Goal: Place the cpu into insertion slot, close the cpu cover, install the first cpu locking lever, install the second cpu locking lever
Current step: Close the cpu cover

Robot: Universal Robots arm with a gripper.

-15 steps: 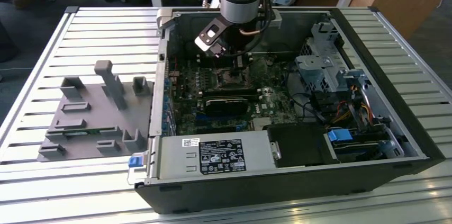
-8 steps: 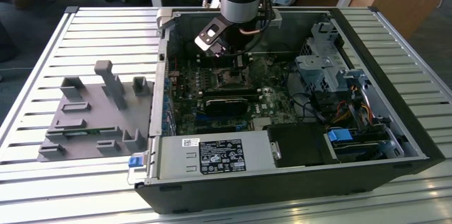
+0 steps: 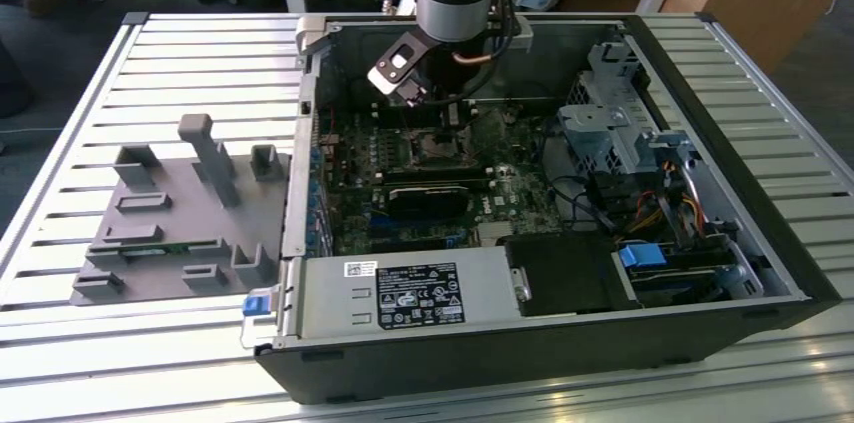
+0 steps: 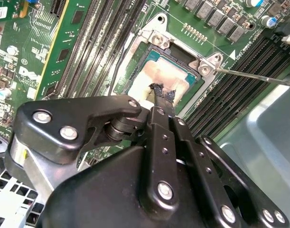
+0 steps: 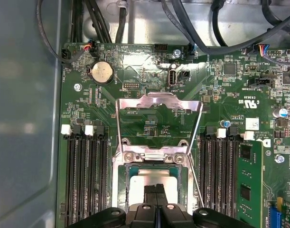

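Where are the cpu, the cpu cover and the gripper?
cpu [image 4: 167,74], second wrist view, its metal top.
cpu cover [image 5: 159,99], first wrist view, the frame's end bar.
gripper [image 5: 156,188], first wrist view, between its fingertips.

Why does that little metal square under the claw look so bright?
Glare: in the second wrist view the cpu mirrors warm light beside the gripper; in the first wrist view it shines paler; in the exterior view the computer case interior lies shaded, the slatted table bright.
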